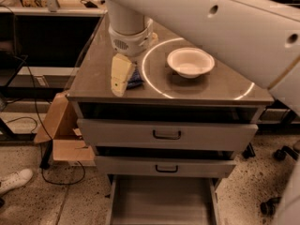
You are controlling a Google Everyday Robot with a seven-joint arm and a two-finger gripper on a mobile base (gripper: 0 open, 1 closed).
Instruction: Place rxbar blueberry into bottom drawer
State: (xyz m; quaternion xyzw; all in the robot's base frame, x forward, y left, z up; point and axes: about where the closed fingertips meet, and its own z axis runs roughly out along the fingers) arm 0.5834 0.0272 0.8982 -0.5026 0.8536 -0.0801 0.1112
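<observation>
Camera view: gripper (121,75) at rxbar blueberry (136,80), grip state unclear; bar likely light, flat, slippery; pinch across width.

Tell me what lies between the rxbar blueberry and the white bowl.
Nothing; in the camera view that stretch of cabinet top is bare but for a light arc. The tool sits at the rxbar blueberry.

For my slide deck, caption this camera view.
Gripper at the rxbar blueberry on the cabinet top, white bowl nearby, bottom drawer open below.
</observation>
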